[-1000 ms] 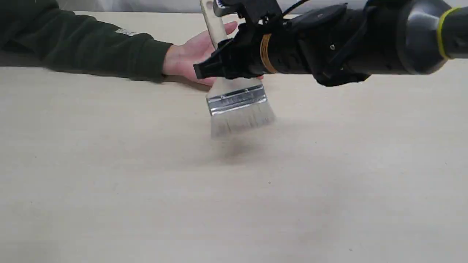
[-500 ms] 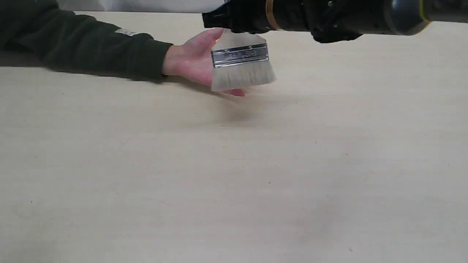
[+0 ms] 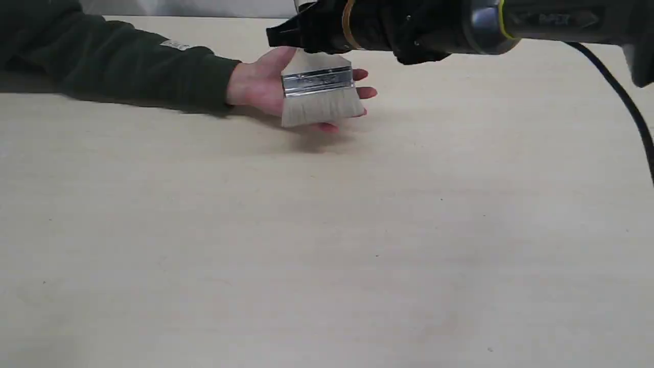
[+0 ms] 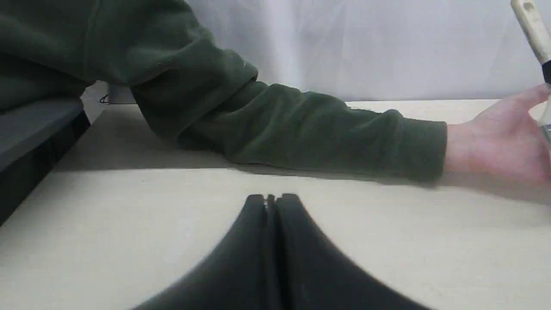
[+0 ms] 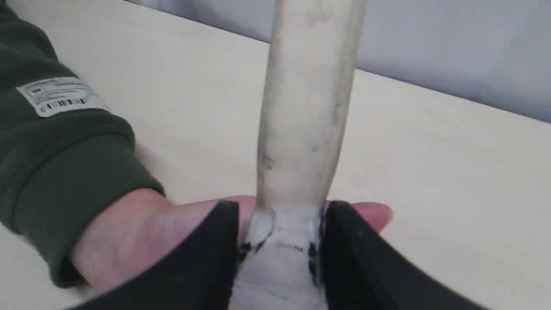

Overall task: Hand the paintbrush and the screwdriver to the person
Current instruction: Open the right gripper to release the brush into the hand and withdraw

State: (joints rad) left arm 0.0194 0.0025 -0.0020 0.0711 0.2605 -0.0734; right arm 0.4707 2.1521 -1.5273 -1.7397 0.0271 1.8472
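My right gripper point(image 3: 306, 36) is shut on the paintbrush point(image 3: 319, 92) at the base of its handle, bristles hanging down, right above the person's open palm point(image 3: 260, 82). In the right wrist view the black fingers point(image 5: 219, 254) clamp the pale wooden handle point(image 5: 305, 107), with the hand point(image 5: 137, 232) and green sleeve point(image 5: 51, 142) beneath. The left gripper point(image 4: 271, 199) is shut and empty, well above the table, apart from the person's forearm point(image 4: 323, 129). The brush handle point(image 4: 531, 26) shows at that view's edge. No screwdriver is in view.
The pale tabletop point(image 3: 327, 245) spreads wide in front of the hand. A black cable point(image 3: 623, 102) trails from the right arm. A dark grey ledge point(image 4: 34, 133) sits at the table's edge beside the person's arm.
The right arm shifted the paintbrush a short way through the air, so the bristles now hang over the person's palm. The hand has stayed in place.
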